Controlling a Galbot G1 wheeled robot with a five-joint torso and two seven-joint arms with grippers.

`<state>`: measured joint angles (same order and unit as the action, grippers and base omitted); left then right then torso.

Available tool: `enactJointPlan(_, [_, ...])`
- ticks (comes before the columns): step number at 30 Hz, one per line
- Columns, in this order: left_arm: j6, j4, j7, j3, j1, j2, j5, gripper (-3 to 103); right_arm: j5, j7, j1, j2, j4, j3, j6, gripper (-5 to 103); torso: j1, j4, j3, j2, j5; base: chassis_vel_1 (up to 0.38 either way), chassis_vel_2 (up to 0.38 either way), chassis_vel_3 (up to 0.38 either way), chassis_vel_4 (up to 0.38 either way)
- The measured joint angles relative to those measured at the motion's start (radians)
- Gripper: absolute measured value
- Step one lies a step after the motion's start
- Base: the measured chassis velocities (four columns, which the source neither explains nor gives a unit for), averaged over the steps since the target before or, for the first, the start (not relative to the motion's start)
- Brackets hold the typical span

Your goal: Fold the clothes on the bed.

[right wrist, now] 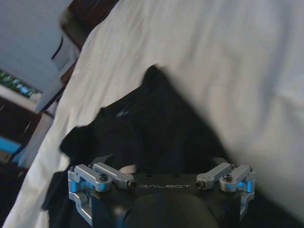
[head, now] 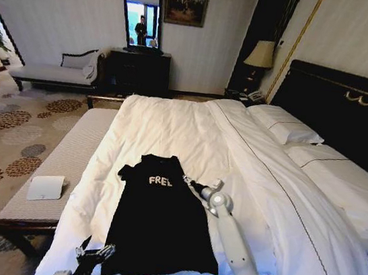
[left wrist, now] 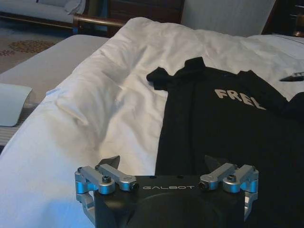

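Right gripper (head: 194, 185) open beside T-shirt (head: 159, 222) shoulder; left gripper (head: 95, 253) open at hem.

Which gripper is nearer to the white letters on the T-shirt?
Right. The right gripper sits beside the T-shirt's sleeve, close to the white letters. The left gripper is down at the shirt's bottom hem corner, far from them.

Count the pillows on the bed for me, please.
2 that I can see: one pillow near the headboard on the far side, a second pillow beside it, nearer the robot. Others could be hidden under the duvet.
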<state>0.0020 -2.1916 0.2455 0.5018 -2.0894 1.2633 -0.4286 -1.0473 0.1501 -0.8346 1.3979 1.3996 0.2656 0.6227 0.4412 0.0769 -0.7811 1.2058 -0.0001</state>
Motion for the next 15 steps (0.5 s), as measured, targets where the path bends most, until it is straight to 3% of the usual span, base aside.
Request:
enactJointPlan(9, [-0.014, -0.001, -0.003, 0.010, -0.010, 0.000, -0.014, 100, 0.024, 0.001, 0.020, -0.008, 0.019, -0.158, 0.015, 100, 0.000, -0.0001, 0.000, 0.000, -0.0001, 0.000, 0.000, 0.000, 0.000])
enactJointPlan(15, [-0.016, 0.003, -0.004, 0.010, -0.008, 0.001, -0.020, 100, 0.051, -0.009, -0.081, -0.096, 0.175, -0.283, 0.043, 100, 0.000, 0.0002, 0.000, 0.000, 0.0002, 0.000, 0.000, 0.000, 0.000])
